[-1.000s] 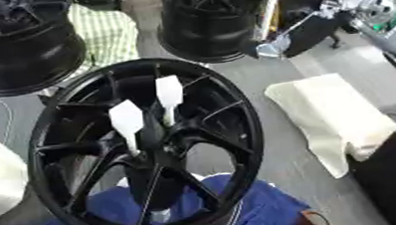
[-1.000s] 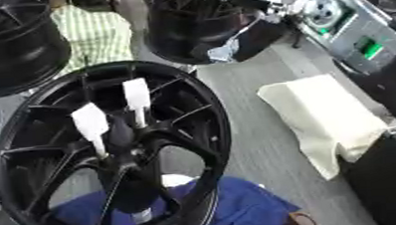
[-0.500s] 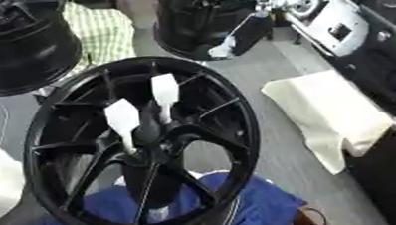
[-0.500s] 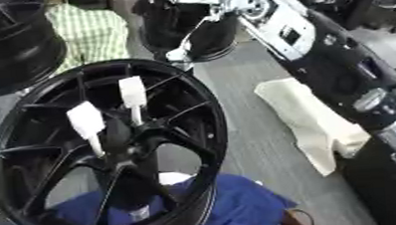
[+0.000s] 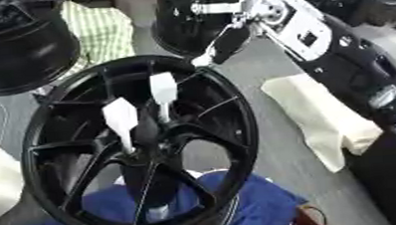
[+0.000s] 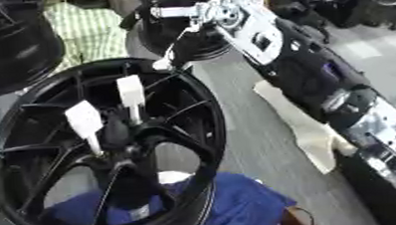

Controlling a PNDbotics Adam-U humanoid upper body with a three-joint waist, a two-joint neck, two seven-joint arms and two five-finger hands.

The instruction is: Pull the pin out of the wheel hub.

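Note:
A black spoked wheel hub (image 5: 238,112) stands tilted in the middle-left, resting on a blue cloth (image 5: 256,205). Two white pins stick out of its centre: one nearer the top (image 5: 162,87), one lower left (image 5: 120,116). My right arm reaches in from the right edge across the upper part of the view. My right hand (image 5: 224,42) hovers just above the far rim of the hub, its fingers stretched down-left and holding nothing. It is apart from both pins. My left hand does not show.
Two more black wheels stand behind, at the upper left (image 5: 22,52) and top centre (image 5: 182,23). A green striped cloth (image 5: 99,26) lies between them. A cream cloth (image 5: 319,111) lies on the grey surface right of the hub.
My right arm has swung in from the upper right, leftward and down, bringing the hand over the hub's far rim. The pins and the hub have not moved.

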